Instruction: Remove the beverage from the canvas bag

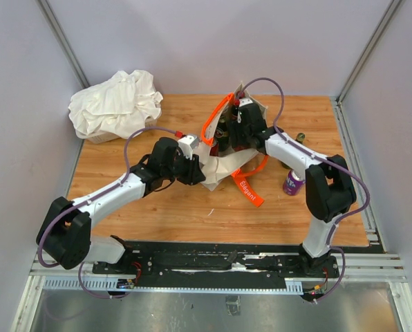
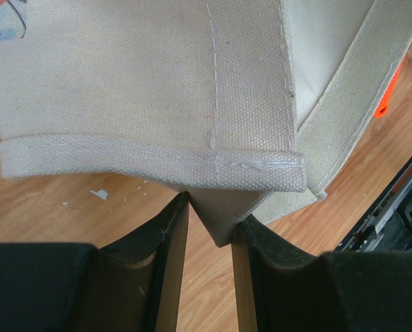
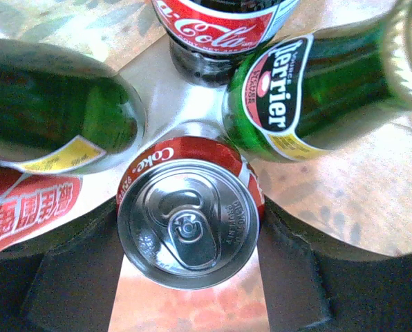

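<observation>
1. Top view: wood table [image 1: 157, 214], two arms reaching in from 6 o'clock. Cream bag [image 1: 223, 164] sits mid-table, mouth open upward, one orange handle [image 1: 209, 128] arching over its 10 o'clock edge.
2. L gripper [image 1: 194, 169] is at the bag's 8 o'clock side. Its wrist view shows both fingers clenched on a fold of canvas just under a stitched hem. Cloth fills the gap btwn them.
3. R gripper [image 3: 190, 211] is sunk into the bag's mouth, toward the 12 o'clock end in the top view.
4. R wrist view looks straight down on a Coke can [image 3: 186, 232]: upright, silver top and flat pull tab facing the cam. Fingers sit at its 9 and 3 o'clock, closed against its sides, i.e. grasping it. The can is inside the bag. Can't tell if it's off the bag floor.
5. Around the can: Coca-Cola bottle [image 3: 216, 28] at 12 o'clock, green Perrier bottle [image 3: 310, 97] at 2, another green bottle [image 3: 54, 104] at 10, red pack [image 3: 26, 207] w/ Chinese characters at 9.
6. Outside the bag: white cloth bundle [image 1: 116, 104] in the table's 10 o'clock corner. Purple can [image 1: 293, 182] stands near the bag at its 4 o'clock. Orange strap [image 1: 251, 190] printed "Elegant" trails toward 5 o'clock.
</observation>
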`<state>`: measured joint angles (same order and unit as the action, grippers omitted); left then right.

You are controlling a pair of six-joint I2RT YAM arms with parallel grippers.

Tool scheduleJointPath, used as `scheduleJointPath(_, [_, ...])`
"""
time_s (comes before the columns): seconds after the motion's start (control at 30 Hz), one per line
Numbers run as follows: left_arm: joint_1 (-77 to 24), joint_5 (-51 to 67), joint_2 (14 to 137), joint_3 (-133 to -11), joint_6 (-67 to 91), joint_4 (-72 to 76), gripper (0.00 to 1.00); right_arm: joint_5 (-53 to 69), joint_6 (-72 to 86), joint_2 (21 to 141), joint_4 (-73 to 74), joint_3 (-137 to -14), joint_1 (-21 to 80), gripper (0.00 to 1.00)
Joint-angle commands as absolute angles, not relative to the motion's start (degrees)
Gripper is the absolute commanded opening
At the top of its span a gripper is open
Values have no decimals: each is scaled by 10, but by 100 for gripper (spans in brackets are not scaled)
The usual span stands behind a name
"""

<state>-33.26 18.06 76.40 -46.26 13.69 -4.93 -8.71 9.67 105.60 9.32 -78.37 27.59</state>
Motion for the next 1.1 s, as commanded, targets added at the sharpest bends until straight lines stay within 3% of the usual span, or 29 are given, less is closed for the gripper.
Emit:
scheduleJointPath(0.0, [-340,183,766,-451,139,-47,34,-99,46,964,60,-795,293,1])
scheduleJointPath(0.27, [-340,181,766,-448,138,-45,34,-99,13,874,66,-817,319,1])
scheduleJointPath(0.63, [-340,181,771,-453,133,-46,32,-189,-13,736,139,-848,341,1])
scheduleJointPath(0.87, [-340,182,773,-454,131,-47,32,-302,1,653,180,-789,342,1])
scheduleJointPath(1.07, [-340,183,777,-456,130,-49,31,-319,45,618,197,-704,340,1])
